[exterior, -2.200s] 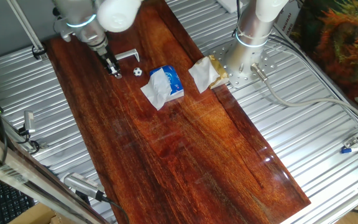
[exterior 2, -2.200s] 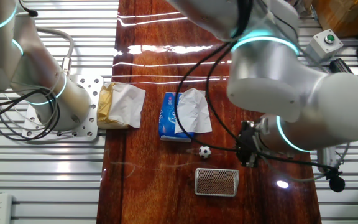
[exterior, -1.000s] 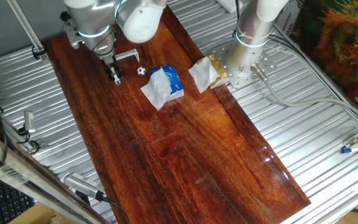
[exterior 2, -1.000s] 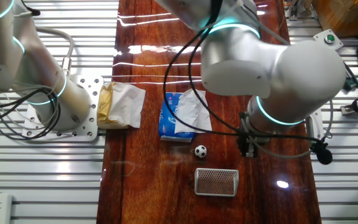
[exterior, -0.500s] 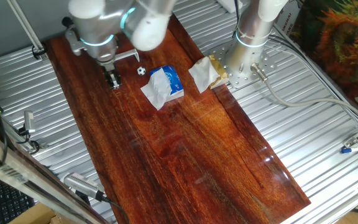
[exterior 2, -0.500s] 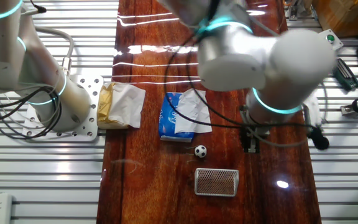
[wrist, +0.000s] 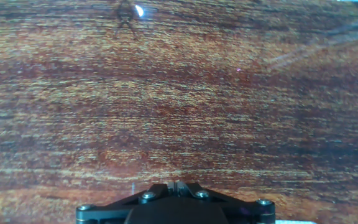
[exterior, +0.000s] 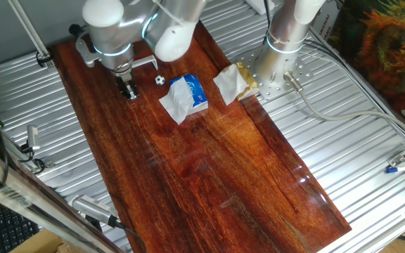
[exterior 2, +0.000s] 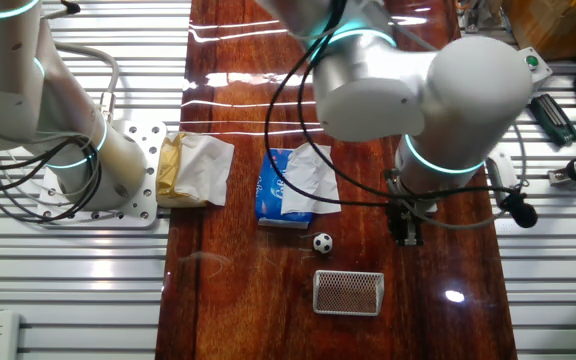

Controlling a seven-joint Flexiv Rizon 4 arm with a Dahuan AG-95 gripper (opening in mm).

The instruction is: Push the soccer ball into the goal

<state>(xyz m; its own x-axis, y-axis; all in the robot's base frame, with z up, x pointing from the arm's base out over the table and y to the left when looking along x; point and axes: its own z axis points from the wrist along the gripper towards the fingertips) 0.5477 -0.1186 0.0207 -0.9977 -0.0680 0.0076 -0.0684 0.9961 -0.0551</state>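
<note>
The soccer ball [exterior: 159, 80] [exterior 2: 322, 242], tiny and white with black patches, rests on the wooden table just beside the blue tissue packet. The goal [exterior: 144, 63] [exterior 2: 348, 292], a small white-grey bracket with a mesh back, stands about one ball-width from it. My gripper [exterior: 130, 92] [exterior 2: 409, 236] points down at the table, apart from the ball, on the side away from the packet. Its jaws are shut with nothing between them. The hand view shows only bare wood ahead of the shut gripper [wrist: 174, 185]; the ball does not appear there, and only a sliver of the goal shows at the bottom right edge.
A blue packet with white tissue [exterior: 187, 95] [exterior 2: 290, 184] lies close to the ball. Crumpled white-and-tan paper [exterior: 232, 83] [exterior 2: 196, 169] sits by a second arm's base [exterior: 276, 70]. Ribbed metal surrounds the wooden table [exterior: 209, 176].
My gripper has drifted a little along the table, away from the goal, while the wrist turned. The ball shifted slightly early on and has since stayed still. The goal has not moved.
</note>
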